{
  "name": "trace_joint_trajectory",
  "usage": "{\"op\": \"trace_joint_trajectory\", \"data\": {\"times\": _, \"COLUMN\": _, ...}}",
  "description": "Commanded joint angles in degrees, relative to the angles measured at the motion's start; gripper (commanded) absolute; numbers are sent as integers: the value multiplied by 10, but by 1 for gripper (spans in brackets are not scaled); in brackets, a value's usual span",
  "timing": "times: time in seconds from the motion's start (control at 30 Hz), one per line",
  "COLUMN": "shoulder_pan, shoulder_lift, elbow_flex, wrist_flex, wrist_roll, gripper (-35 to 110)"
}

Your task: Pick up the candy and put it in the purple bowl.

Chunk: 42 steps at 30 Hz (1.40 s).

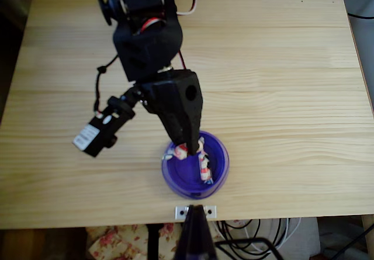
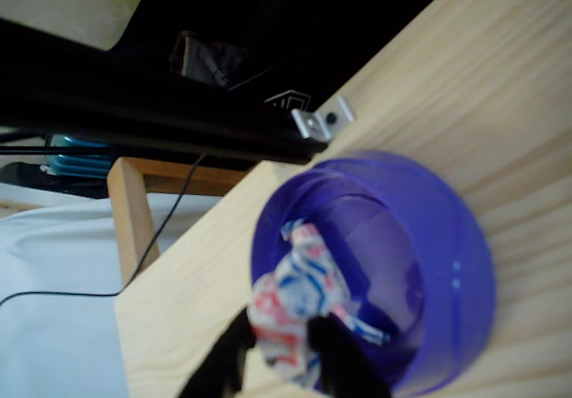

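- Purple bowl (image 1: 217, 175) sits near the front edge of the wooden counter (image 1: 280, 85).
- Black gripper (image 2: 279, 362) reaches over its rim, clenched on the candy (image 2: 286, 313).
- Another candy (image 1: 205, 167) lies inside.

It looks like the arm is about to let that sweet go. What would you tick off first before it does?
1. Gripper over the purple bowl: ok, its tips sit above the bowl's inside in the overhead view.
2. Candy in the grip: ok, the fingers flank the wrapper in the wrist view.
3. Candy low enough to drop without bouncing: cannot tell, height above the bowl floor is unclear.
4. Room in the bowl: ok, another candy already lies inside, with bare floor beside it.
5. Bowl safely on the table: ok, though it sits near the edge with the metal bracket.
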Motion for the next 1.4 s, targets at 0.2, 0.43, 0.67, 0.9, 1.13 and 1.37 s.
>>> {"op": "trace_joint_trajectory", "data": {"times": 0.2, "shoulder_pan": -20, "shoulder_lift": 40, "elbow_flex": -13, "wrist_flex": -30, "wrist_roll": 11, "gripper": 9}}
{"op": "trace_joint_trajectory", "data": {"times": 0.43, "shoulder_pan": -29, "shoulder_lift": 39, "elbow_flex": -6, "wrist_flex": -33, "wrist_roll": 4, "gripper": 15}}
{"op": "trace_joint_trajectory", "data": {"times": 0.67, "shoulder_pan": -25, "shoulder_lift": 38, "elbow_flex": 3, "wrist_flex": -37, "wrist_roll": 7, "gripper": 17}}
{"op": "trace_joint_trajectory", "data": {"times": 0.9, "shoulder_pan": -1, "shoulder_lift": 98, "elbow_flex": -6, "wrist_flex": 27, "wrist_roll": -42, "gripper": -1}}
{"op": "trace_joint_trajectory", "data": {"times": 1.13, "shoulder_pan": 113, "shoulder_lift": 284, "elbow_flex": -18, "wrist_flex": 213, "wrist_roll": -209, "gripper": -1}}
{"op": "trace_joint_trajectory", "data": {"times": 1.37, "shoulder_pan": 263, "shoulder_lift": 359, "elbow_flex": -8, "wrist_flex": 365, "wrist_roll": -443, "gripper": -1}}
